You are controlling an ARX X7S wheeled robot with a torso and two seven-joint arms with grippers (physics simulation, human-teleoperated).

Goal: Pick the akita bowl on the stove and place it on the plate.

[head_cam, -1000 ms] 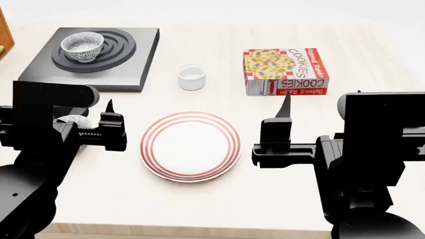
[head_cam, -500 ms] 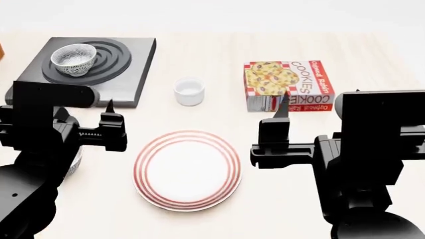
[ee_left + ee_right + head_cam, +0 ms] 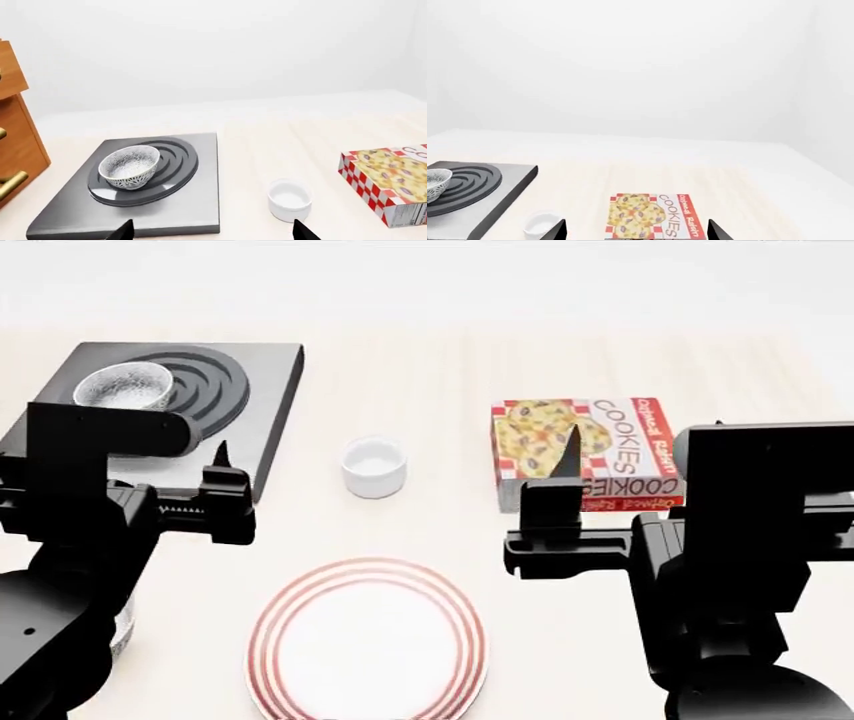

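Note:
The akita bowl [image 3: 123,386] [image 3: 129,166] [image 3: 435,183], white with fine dark speckles, stands upright on the burner rings of the dark grey stove [image 3: 274,370] [image 3: 180,215] [image 3: 507,187] at the table's far left. The red-ringed white plate [image 3: 367,640] lies near the front, between my arms, with nothing on it. My left gripper [image 3: 214,475] [image 3: 213,232] is open and holds nothing; it hovers short of the stove's near edge, apart from the bowl. My right gripper [image 3: 567,465] [image 3: 637,231] is open too, in front of the cookie box.
A small plain white cup [image 3: 372,467] [image 3: 289,200] [image 3: 542,224] stands between the stove and a red-and-yellow cookie box [image 3: 587,450] [image 3: 390,182] [image 3: 650,215]. A wooden cabinet [image 3: 13,145] with brass handles rises left of the stove.
In the head view the stove, cup, box and plate have all slid lower, nearer to me. Both grippers keep their place in that view and stay open.

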